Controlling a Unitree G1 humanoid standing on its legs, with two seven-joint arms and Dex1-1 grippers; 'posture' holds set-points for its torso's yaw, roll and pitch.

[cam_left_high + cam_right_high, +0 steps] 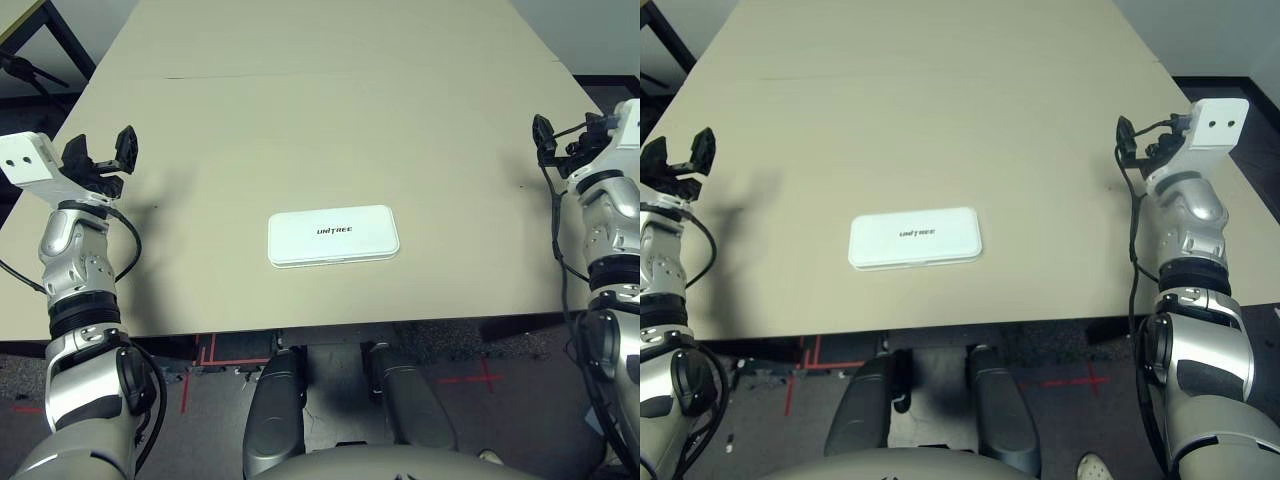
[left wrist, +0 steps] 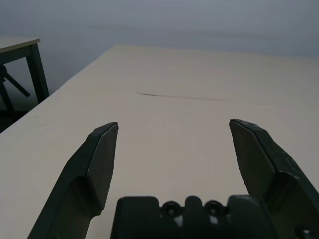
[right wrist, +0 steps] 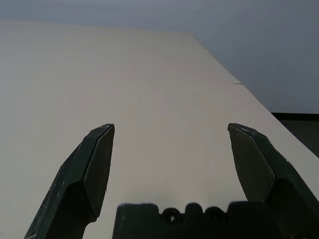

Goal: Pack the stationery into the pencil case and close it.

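The flat white hard-plastic pencil case (image 1: 333, 237), rounded at the corners and marked with black "UNITREE" lettering on its lid, lay shut on the pale beige wooden table (image 1: 330, 110). Taking the tabletop as a clock face seen from the robot's head, the case sat toward six o'clock, close to the near edge and roughly on the midline between the two arms, its long side running parallel to that edge. No pen or other small item lay loose on the table around it.

The left gripper (image 1: 100, 160) hung at about nine o'clock from the case, well apart from it, above the table's left margin. Its two black fingers (image 2: 99, 159) stood wide apart with nothing between them, and bare tabletop showed through the gap in the left wrist view.

The right gripper (image 1: 1127, 150) was at about three o'clock from the case, also well apart from it, over the right margin of the table. Its fingers (image 3: 94, 164) were likewise spread wide and held nothing, with plain table surface showing beyond them.

A dark-legged side table (image 2: 20, 47) stood off the far left corner.
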